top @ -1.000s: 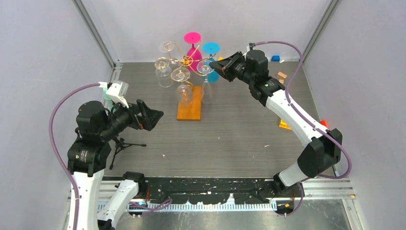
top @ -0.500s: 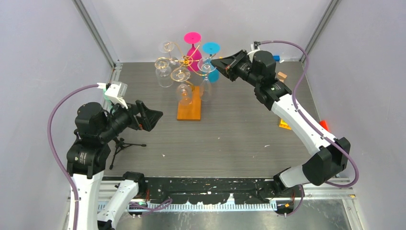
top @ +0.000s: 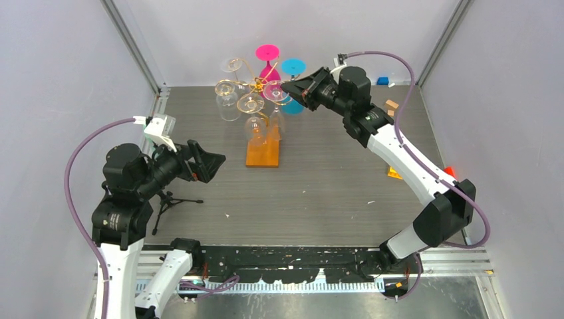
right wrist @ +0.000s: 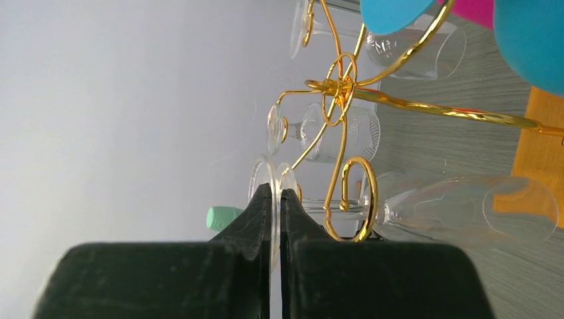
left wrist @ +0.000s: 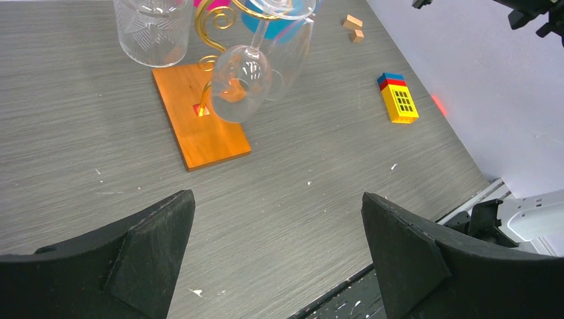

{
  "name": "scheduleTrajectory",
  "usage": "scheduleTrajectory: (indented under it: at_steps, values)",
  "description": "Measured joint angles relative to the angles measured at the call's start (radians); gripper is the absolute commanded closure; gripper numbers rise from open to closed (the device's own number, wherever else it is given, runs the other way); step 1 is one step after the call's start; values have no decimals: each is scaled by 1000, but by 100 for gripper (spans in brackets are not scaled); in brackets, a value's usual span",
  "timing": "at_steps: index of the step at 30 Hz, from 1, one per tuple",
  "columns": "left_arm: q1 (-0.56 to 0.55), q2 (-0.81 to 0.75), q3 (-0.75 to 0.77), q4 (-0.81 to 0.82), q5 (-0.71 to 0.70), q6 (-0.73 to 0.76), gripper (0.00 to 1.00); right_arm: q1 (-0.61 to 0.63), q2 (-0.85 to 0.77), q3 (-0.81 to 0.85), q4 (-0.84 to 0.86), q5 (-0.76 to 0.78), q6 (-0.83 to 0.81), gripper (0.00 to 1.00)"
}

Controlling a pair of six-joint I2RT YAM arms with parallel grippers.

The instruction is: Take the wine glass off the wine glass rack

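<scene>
With my right tool (right wrist: 275,199) clamped on the foot of the wine glass (right wrist: 465,212), at three o'clock of the wine glass rack (right wrist: 346,86), a skewed pull could snag the stem and topple it.

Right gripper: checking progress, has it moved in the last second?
Yes: the right gripper, shut on the clear wine glass, moved left toward the gold wire rack's post.
</scene>
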Motion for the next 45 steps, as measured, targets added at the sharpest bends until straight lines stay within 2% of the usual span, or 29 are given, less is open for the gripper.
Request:
scheduleTrajectory:
  at_steps: [6,14,25,35,45]
  values:
    - [0,-6,0,0,-3,0,0,5,74,78,-34,15,-39,100]
    - [0,-6,0,-1,-3,0,0,5,95,141,-102,127,-103,100]
    - [0,-6,-5,5,-13,-33,0,5,79,131,-130,271,-119,100]
    - [0,5,-24,24,53,-29,0,5,-84,25,-190,362,-111,100]
    - [-20,83,-106,169,220,-101,3,5,-389,-165,-288,346,-116,100]
